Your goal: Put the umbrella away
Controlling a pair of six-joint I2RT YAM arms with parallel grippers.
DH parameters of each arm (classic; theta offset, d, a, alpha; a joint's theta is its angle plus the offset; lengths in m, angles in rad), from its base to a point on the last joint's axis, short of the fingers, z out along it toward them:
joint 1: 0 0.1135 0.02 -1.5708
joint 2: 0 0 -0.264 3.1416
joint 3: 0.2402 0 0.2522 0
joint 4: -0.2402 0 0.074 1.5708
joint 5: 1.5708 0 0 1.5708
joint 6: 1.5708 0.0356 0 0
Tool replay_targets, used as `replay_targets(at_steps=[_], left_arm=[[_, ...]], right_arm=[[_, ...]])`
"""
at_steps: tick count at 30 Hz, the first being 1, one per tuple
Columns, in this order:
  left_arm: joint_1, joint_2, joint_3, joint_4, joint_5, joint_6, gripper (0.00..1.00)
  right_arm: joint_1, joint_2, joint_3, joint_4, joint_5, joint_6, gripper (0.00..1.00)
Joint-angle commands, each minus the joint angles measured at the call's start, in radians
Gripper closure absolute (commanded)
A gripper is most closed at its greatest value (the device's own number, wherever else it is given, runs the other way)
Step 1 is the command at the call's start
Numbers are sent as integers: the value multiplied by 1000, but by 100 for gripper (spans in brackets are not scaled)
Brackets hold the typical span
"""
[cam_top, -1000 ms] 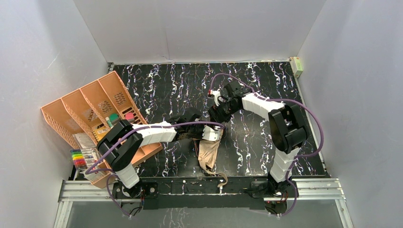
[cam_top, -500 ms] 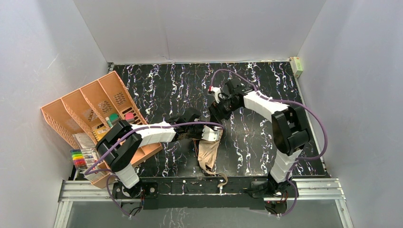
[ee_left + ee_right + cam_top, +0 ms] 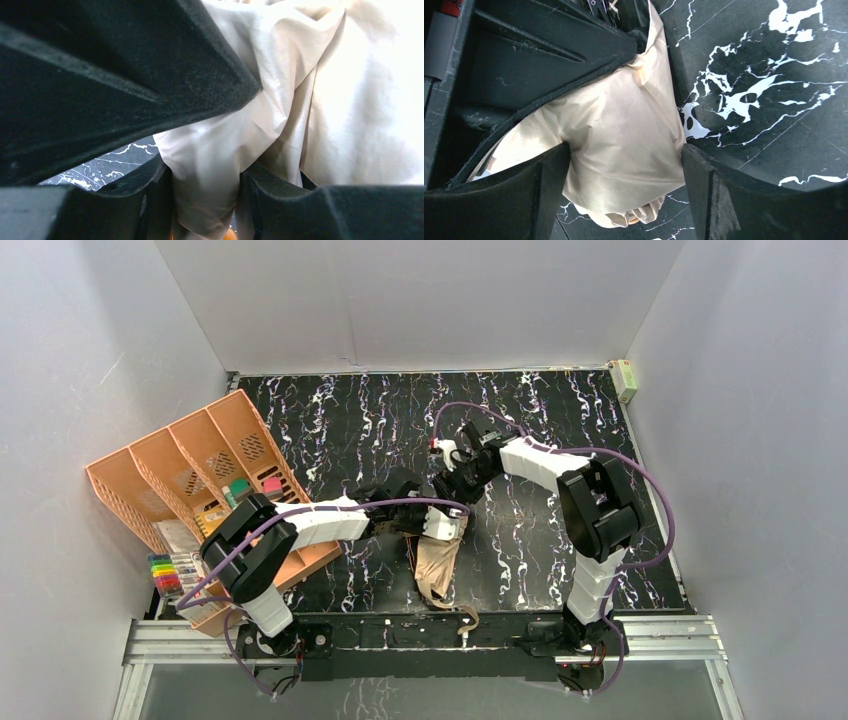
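Observation:
The umbrella [image 3: 437,562] lies folded on the black marbled table near the front middle, tan canopy bunched, with its strap [image 3: 468,618] trailing over the front edge. My left gripper [image 3: 425,524] is at its far end, and in the left wrist view [image 3: 207,200] its jaws are shut on a fold of tan canopy [image 3: 215,150]. My right gripper [image 3: 455,483] is just behind that. In the right wrist view [image 3: 624,190] its jaws stand wider apart, closing round a thick bunch of tan canopy [image 3: 619,140]. The handle is hidden.
An orange desk organizer [image 3: 200,480] stands tilted at the left edge, with small items in its slots and a pack of coloured markers [image 3: 172,573] in front of it. A small box [image 3: 627,379] sits at the back right corner. White walls surround the table.
My right gripper has shifted a little toward the front. The left arm and the umbrella have barely moved.

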Motion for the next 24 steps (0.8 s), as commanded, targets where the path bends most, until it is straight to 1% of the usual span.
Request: replay_targets(at_steps=[1, 4, 5, 7, 10, 11, 12, 13, 14, 17, 20, 22, 24], left_arm=[[8, -40, -13, 21, -10, -8, 100], [10, -50, -20, 47, -24, -36, 100], [13, -58, -24, 56, -23, -50, 99], [20, -77, -33, 77, -18, -78, 97], [33, -111, -51, 111, -10, -119, 93], [37, -123, -56, 120, -10, -130, 85], [40, -135, -66, 141, -10, -144, 72], [40, -151, -77, 162, -10, -155, 66], [41, -170, -91, 178, -8, -166, 61], [41, -228, -116, 192, 3, -208, 50], [42, -294, -137, 168, 35, -264, 42], [42, -345, -158, 147, 63, -290, 38], [41, -399, -177, 103, 90, -311, 36]], right_arm=[[44, 32, -33, -88, 32, -41, 18], [45, 47, -42, -99, 43, -46, 35], [46, 49, -48, -98, 44, -47, 40], [47, 51, -57, -91, 38, -44, 45], [50, 56, -63, -85, 40, -38, 58], [51, 58, -64, -81, 49, -35, 63], [51, 60, -67, -76, 64, -31, 65], [52, 56, -71, -68, 86, -24, 66], [53, 50, -75, -53, 113, -14, 69], [54, 20, -91, 1, 184, 9, 73], [54, -7, -103, 40, 237, 19, 76], [56, -18, -108, 56, 270, 20, 79], [58, -23, -109, 68, 303, 18, 85]])
